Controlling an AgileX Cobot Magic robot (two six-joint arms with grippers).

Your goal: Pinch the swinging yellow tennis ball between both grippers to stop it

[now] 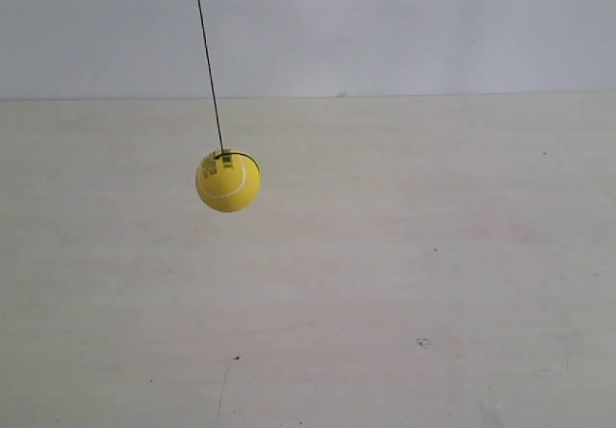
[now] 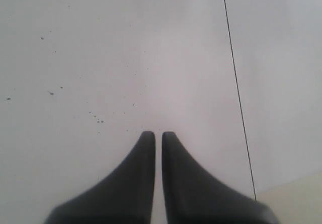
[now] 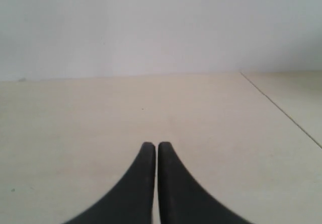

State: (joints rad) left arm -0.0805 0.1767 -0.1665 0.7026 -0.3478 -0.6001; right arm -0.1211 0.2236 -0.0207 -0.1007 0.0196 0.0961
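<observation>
The yellow tennis ball (image 1: 228,180) hangs on a thin dark string (image 1: 207,58) left of the middle of the exterior view, above the pale table; the string leans up and to the left. Neither arm shows in that view. In the left wrist view my left gripper (image 2: 158,134) is shut with nothing held, facing a whitish speckled surface; the ball is out of that view. In the right wrist view my right gripper (image 3: 153,145) is shut and empty, pointing over the table toward the wall, with no ball in sight.
A pale beige table (image 1: 404,284) with a few dark specks meets a whitish wall (image 1: 404,24) at the back. A thin dark line (image 2: 237,93) crosses the left wrist view. A table seam (image 3: 282,110) runs diagonally in the right wrist view.
</observation>
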